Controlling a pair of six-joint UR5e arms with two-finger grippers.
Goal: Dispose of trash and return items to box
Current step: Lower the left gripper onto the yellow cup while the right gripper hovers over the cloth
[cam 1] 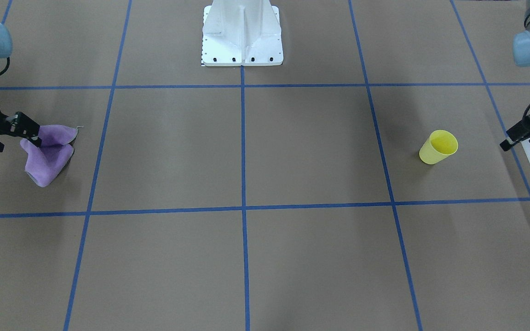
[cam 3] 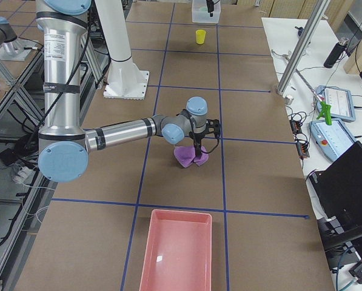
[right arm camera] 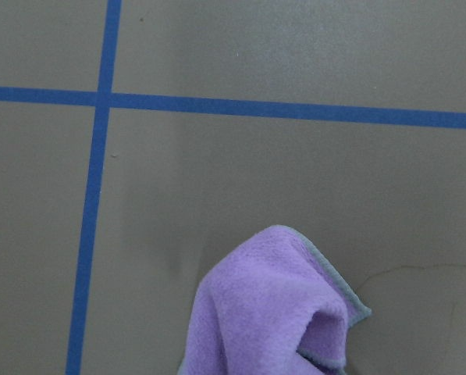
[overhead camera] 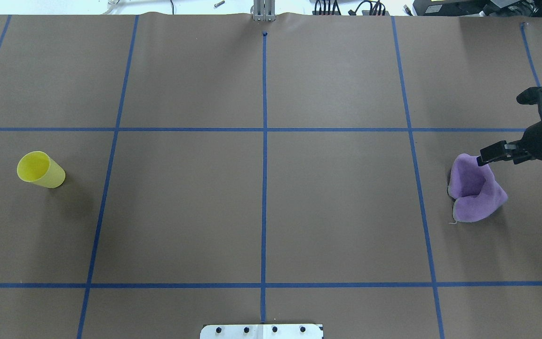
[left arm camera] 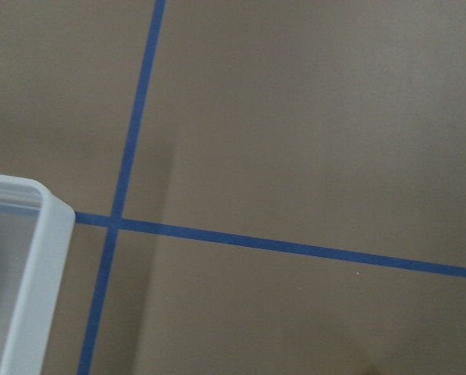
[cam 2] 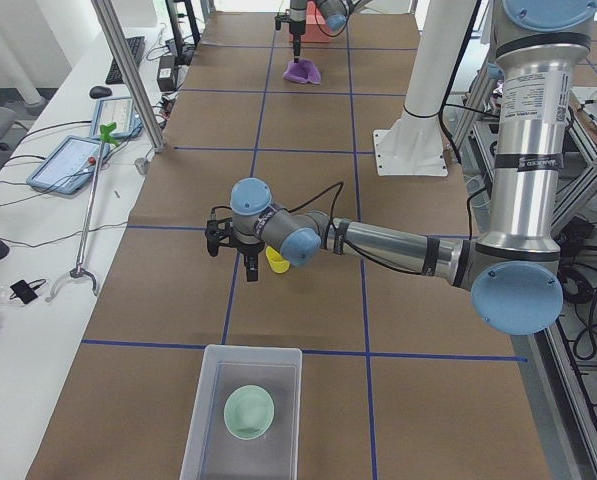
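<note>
Nearest the robot's left end of the worktop point(cam 1: 311, 151), the frosted-white bin point(cam 2: 200, 420) stands with one short end toward the middle of the worktop. The mint-green bowl point(cam 2: 249, 412) lies inside it, right way up on the bin's floor.

Beyond that short end the left gripper point(cam 1: 505, 140) hangs above the brown paper, pointing down, between the bin and the yellow cup point(cam 1: 438, 147). Its jaws stand apart with nothing between them. The left wrist view shows one rounded corner of the bin beside a crossing of blue tape lines point(left arm camera: 295, 248).

The yellow cup stands upright on the worktop, apart from the bin.

Farther along, the white robot base point(cam 1: 242, 37) sits at the robot's edge, on the centre tape line.

Farther still, the purple cloth point(overhead camera: 475, 195) is bunched in a standing fold on the worktop. The right gripper point(overhead camera: 482, 159) points down at its upper edge, jaws open above the fabric, and the lower part of the cloth rests on the paper.

At the far end, well apart from the cloth, lies the pink tray point(cam 3: 149, 254).
</note>
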